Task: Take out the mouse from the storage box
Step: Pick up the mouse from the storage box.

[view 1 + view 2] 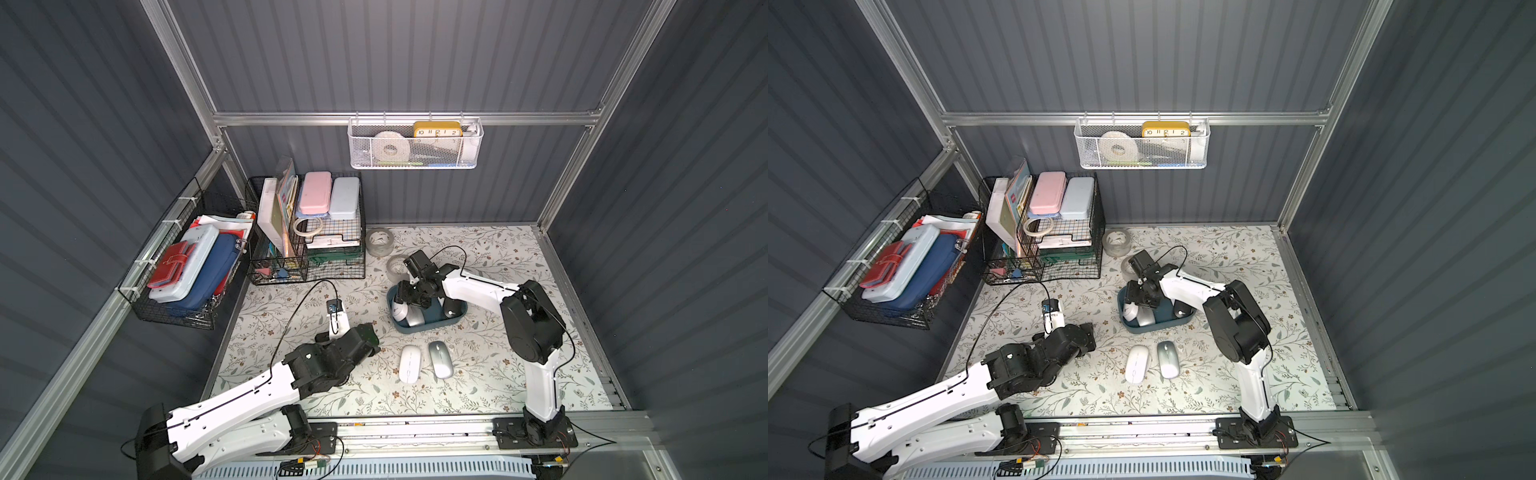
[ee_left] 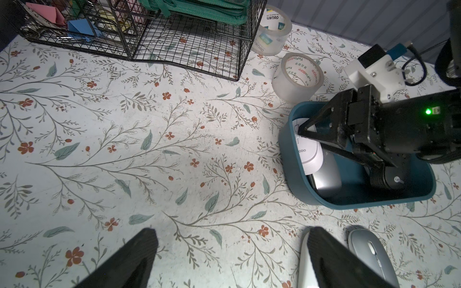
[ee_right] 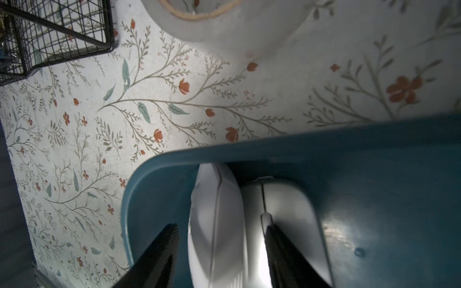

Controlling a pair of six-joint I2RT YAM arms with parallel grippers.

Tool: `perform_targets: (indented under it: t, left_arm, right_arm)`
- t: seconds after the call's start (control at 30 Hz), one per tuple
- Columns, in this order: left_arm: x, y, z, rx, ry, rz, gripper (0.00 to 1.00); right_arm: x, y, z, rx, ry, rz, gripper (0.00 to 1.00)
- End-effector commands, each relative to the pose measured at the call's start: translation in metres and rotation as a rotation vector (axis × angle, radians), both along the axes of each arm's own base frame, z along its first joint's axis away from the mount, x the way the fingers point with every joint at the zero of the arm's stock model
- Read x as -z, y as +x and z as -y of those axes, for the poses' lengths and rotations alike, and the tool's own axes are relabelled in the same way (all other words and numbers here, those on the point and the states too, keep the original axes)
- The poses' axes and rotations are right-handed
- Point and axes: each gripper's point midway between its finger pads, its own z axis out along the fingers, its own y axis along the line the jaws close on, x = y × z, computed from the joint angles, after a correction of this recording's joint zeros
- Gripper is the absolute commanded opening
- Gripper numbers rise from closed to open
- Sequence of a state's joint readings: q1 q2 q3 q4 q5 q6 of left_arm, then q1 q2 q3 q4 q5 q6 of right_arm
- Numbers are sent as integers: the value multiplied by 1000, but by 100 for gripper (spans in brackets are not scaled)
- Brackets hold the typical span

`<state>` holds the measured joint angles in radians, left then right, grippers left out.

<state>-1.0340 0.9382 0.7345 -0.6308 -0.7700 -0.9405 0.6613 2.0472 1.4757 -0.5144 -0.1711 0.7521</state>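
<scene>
Slippage worries me: my right hand (image 3: 221, 226) sits half-open inside the storage box (image 3: 324, 139), astride the white mouse (image 3: 214, 212), gripping nothing yet. That mouse leans on edge against a silver mouse (image 3: 287, 199), so closing may snag both. My left hand (image 2: 230, 230), outside the box, gapes empty.

Holds the left arm (image 1: 249, 386) swung out left from its base and folded back at the elbow, forearm reaching inward, wrist slanting down, with the left claw (image 2: 229, 239) spread to full width and gripping nothing. Stands the right arm (image 1: 540, 382) up from its base, folds it at the elbow and sends the forearm inward, wrist tipped steeply down. Points the right claw (image 3: 222, 228) downward, jaws parted at a middling gap, not pressed together.
</scene>
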Motion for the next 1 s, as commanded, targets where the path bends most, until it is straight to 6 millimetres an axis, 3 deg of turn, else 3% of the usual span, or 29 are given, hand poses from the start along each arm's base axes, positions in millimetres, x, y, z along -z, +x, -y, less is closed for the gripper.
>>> perform_targets:
  t: [0.0, 0.23, 0.5, 0.97]
  left_arm:
    - [6, 0, -9, -32, 32, -8, 99]
    - [7, 0, -10, -35, 40, -10, 99]
    - [6, -1, -13, -40, 39, -4, 100]
    - [14, 0, -8, -33, 60, -26, 100]
  right_arm:
    - [19, -3, -4, -4, 3, -46, 60]
    - [24, -6, -16, -29, 27, -68, 56]
    - [27, -10, -1, -38, -73, -46, 46]
    - [0, -40, -1, -138, 17, -3, 54]
